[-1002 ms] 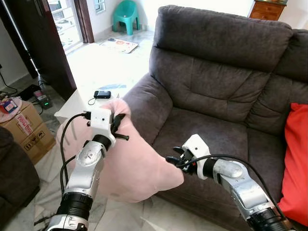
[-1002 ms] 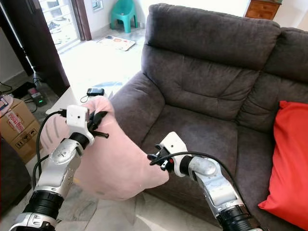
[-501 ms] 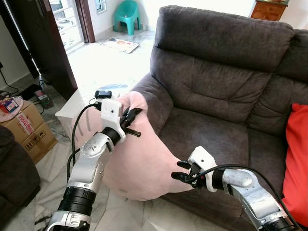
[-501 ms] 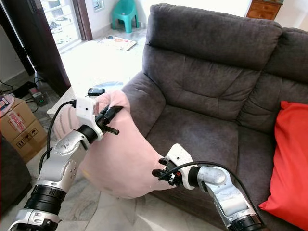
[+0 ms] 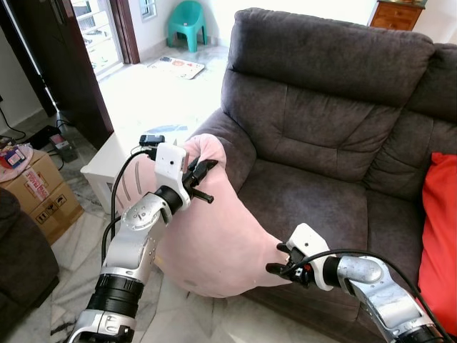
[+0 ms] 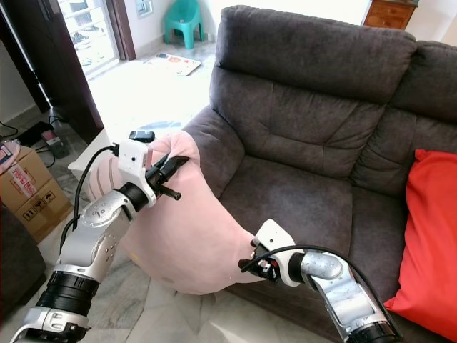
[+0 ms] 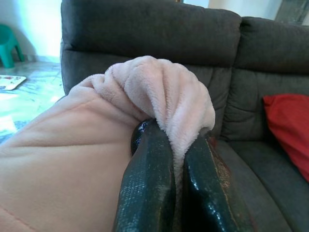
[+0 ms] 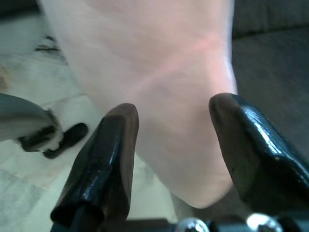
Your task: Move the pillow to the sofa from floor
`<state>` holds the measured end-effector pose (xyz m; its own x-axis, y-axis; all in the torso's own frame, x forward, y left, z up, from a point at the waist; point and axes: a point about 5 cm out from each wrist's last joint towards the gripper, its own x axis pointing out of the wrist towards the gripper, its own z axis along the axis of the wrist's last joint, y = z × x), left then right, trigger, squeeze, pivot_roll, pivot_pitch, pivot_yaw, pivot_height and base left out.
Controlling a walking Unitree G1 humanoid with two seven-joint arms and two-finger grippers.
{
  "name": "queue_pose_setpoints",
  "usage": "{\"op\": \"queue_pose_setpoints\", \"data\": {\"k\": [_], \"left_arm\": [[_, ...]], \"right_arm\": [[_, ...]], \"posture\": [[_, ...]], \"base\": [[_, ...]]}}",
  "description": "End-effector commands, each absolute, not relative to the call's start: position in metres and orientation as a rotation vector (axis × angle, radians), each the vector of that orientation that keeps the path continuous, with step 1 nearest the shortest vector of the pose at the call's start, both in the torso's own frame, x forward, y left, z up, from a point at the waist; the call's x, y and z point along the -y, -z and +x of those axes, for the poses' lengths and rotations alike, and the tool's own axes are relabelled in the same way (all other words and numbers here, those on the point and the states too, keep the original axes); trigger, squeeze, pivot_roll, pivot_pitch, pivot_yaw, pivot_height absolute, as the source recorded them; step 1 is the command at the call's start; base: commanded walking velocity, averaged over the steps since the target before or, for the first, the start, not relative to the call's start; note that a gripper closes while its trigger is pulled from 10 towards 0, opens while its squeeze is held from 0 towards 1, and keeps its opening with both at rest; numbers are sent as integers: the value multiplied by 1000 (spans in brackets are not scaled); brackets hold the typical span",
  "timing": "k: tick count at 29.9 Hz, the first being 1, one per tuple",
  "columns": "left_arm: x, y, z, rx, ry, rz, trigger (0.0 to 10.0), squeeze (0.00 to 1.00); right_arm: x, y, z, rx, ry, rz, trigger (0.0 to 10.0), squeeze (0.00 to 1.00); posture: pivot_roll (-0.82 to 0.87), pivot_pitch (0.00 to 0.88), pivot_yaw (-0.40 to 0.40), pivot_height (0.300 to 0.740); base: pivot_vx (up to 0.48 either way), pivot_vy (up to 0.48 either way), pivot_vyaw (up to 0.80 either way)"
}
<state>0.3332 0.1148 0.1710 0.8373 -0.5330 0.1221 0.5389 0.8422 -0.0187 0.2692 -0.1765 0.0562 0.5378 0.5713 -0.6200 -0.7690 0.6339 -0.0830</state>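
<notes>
A soft pink pillow (image 5: 214, 243) hangs off the floor against the front of the dark grey sofa (image 5: 321, 121), beside its armrest. My left gripper (image 5: 202, 171) is shut on the pillow's bunched top corner, and the left wrist view shows the plush pinched between both black fingers (image 7: 145, 183). My right gripper (image 5: 277, 266) is low at the pillow's bottom right corner, in front of the seat cushion (image 5: 314, 200). In the right wrist view its fingers (image 8: 111, 145) stand wide apart with that pillow corner (image 8: 169, 96) between them, not squeezed.
A red cushion (image 5: 439, 236) leans at the sofa's right end. To the left stand a low white table (image 5: 103, 164) with a black device (image 5: 151, 140), a cardboard box (image 5: 36, 189) and a dark door frame (image 5: 64, 71). A green chair (image 5: 187, 21) is far back.
My left gripper has carried the pillow's top corner right and up to the armrest. The right gripper has slid right and lower along the seat front, following the bottom corner.
</notes>
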Motion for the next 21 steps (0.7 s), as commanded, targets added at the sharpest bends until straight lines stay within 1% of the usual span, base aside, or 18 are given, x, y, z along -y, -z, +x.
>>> {"op": "queue_pose_setpoints", "data": {"k": [1,6,7,8,9,15,19,20,21], "left_arm": [[-104,-210,331,271,635,-57,10000,0],[-102,-209,331,267,639,-59,10000,0],[-102,-208,331,266,640,-58,10000,0],[-102,-208,331,265,641,-59,10000,0],[-102,-208,331,264,642,-59,10000,0],[-99,-207,332,260,649,-58,10000,0],[-99,-207,332,259,654,-58,10000,0],[-98,-206,331,259,662,-58,10000,0],[-98,-206,331,259,662,-58,10000,0]], "right_arm": [[181,-54,273,-599,-769,-396,10000,0],[178,-51,273,-609,-777,-367,10000,0],[177,-50,272,-612,-782,-348,10000,725],[177,-49,271,-614,-785,-338,10000,725],[177,-48,270,-623,-788,-329,10000,1000],[178,-44,264,-629,-800,-273,10000,1000],[180,-41,262,-640,-803,-276,10000,1000],[186,-33,262,-671,-753,-284,10000,1000],[186,-33,262,-671,-753,-284,10000,1000]], "posture": [[103,0,-38,740],[101,0,-37,740],[97,0,-37,740],[97,0,-37,740],[95,0,-36,740],[84,0,-30,740],[83,0,-28,740],[80,0,-27,740],[80,0,-27,740]], "base": [[0,0,0],[0,0,0],[0,0,0],[0,0,0],[0,0,0],[0,0,0],[0,0,0],[0,0,0],[0,0,0]]}}
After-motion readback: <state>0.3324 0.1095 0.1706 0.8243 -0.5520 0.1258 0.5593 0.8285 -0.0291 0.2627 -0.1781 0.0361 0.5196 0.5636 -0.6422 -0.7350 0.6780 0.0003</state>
